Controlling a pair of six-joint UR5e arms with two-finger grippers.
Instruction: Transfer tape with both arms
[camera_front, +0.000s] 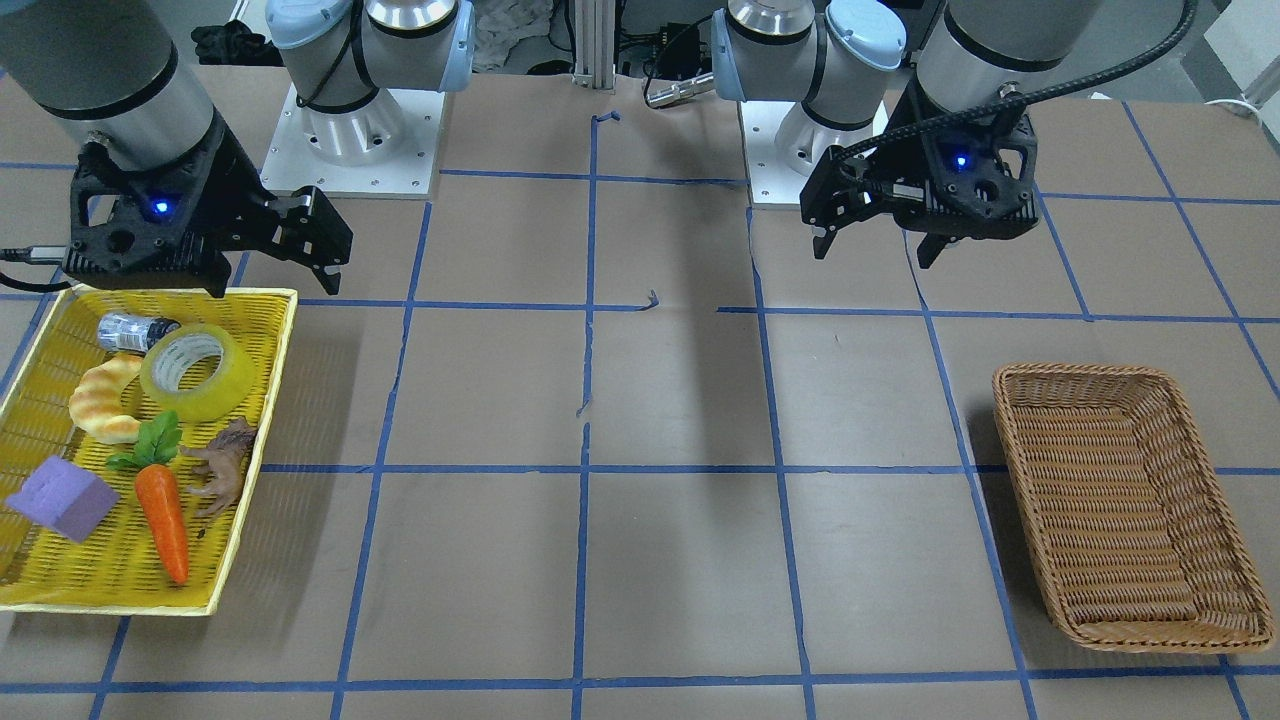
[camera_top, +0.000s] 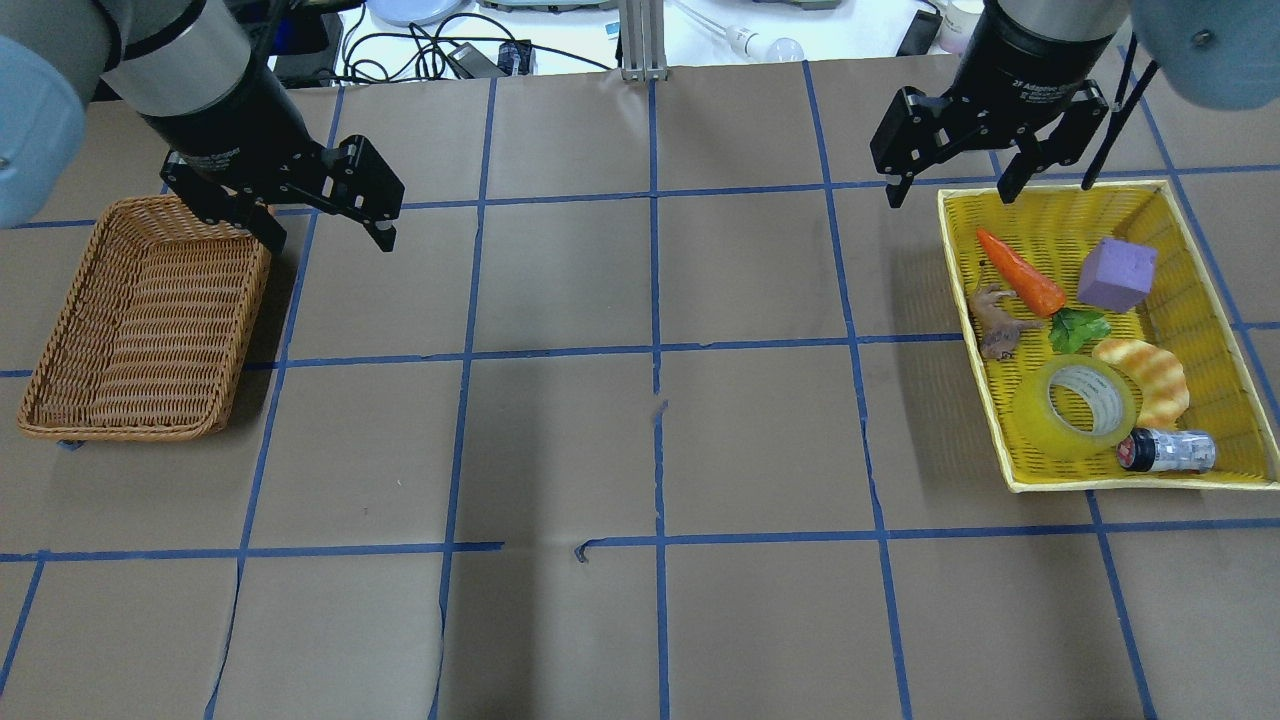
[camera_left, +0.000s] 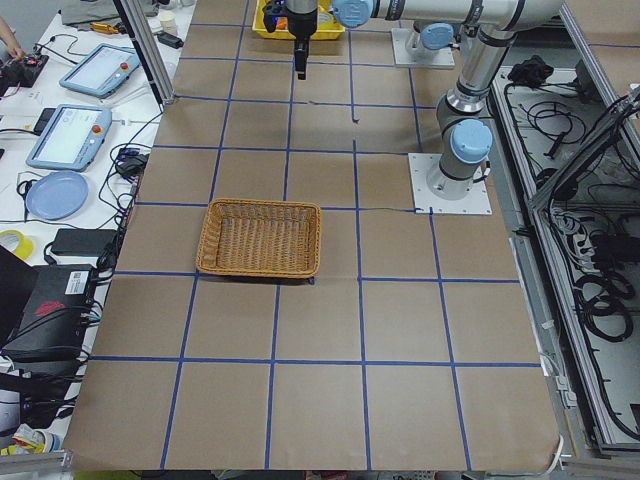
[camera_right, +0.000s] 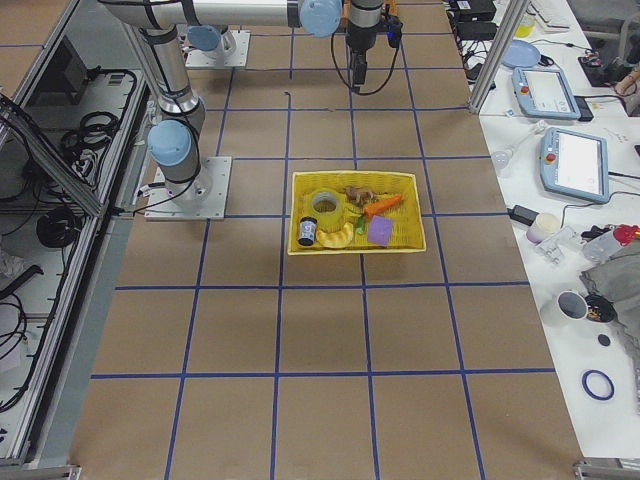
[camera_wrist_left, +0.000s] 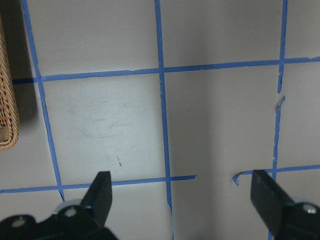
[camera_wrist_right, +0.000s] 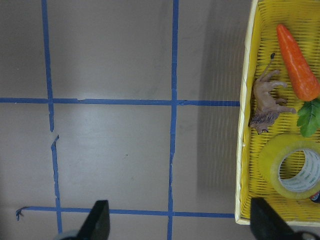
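The tape (camera_top: 1078, 405), a translucent yellow roll with a white core, lies flat in the yellow tray (camera_top: 975, 330), next to the croissant. It also shows in the front view (camera_front: 197, 372), the right side view (camera_right: 326, 205) and the right wrist view (camera_wrist_right: 295, 172). My right gripper (camera_top: 950, 195) is open and empty, up in the air by the tray's far left corner; its jaws stand wide apart in the right wrist view (camera_wrist_right: 180, 207). My left gripper (camera_top: 328, 237) is open and empty, in the air beside the wicker basket (camera_top: 140, 310).
The tray also holds a carrot (camera_top: 1022, 272), a purple block (camera_top: 1117, 273), a croissant (camera_top: 1150, 375), a brown toy animal (camera_top: 995, 325) and a small can (camera_top: 1168, 450). Nothing shows inside the wicker basket (camera_front: 1120, 500). Brown paper with blue tape lines covers the table between them.
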